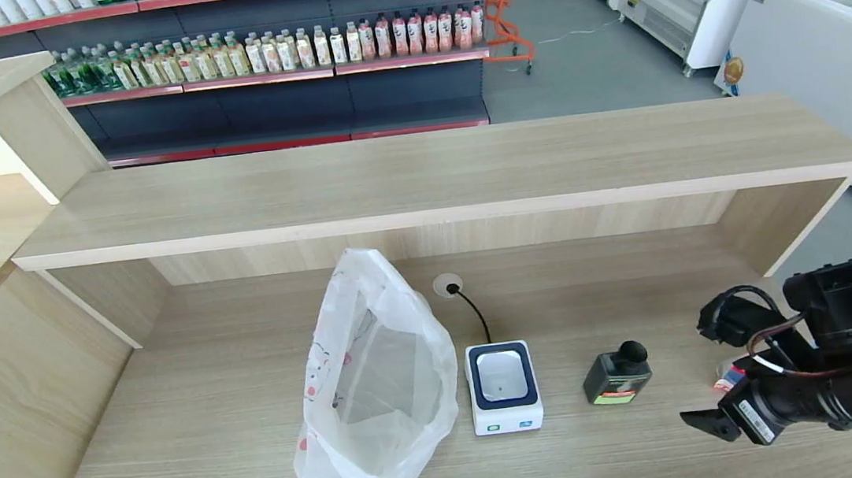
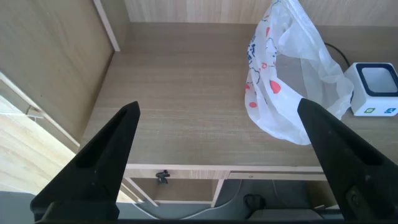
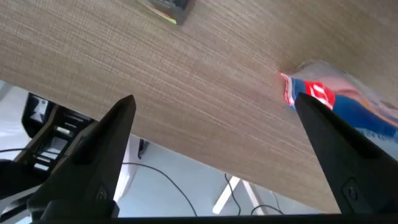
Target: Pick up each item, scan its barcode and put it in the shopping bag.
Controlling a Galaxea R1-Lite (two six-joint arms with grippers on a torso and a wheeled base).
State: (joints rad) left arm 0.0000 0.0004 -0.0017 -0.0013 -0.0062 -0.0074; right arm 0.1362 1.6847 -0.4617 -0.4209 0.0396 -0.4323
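A white plastic shopping bag (image 1: 370,387) stands open on the wooden counter (image 1: 200,421). Just right of it is the white and dark blue scanner (image 1: 503,385). A dark bottle with a round black cap (image 1: 617,376) sits further right. A red and blue packet (image 1: 728,379) lies mostly hidden behind my right arm. My right gripper (image 3: 216,102) is open and hovers above the counter's front edge, with the packet (image 3: 336,102) beside one finger and the bottle (image 3: 165,7) farther off. My left gripper (image 2: 219,107) is open and empty, high over the counter's front left, away from the bag (image 2: 280,81) and scanner (image 2: 376,87).
A raised wooden shelf (image 1: 435,175) runs along the back of the counter, with side walls at both ends. The scanner's black cable (image 1: 473,309) leads to a grommet hole. Bare counter lies left of the bag. Store shelves with bottles (image 1: 264,50) stand beyond.
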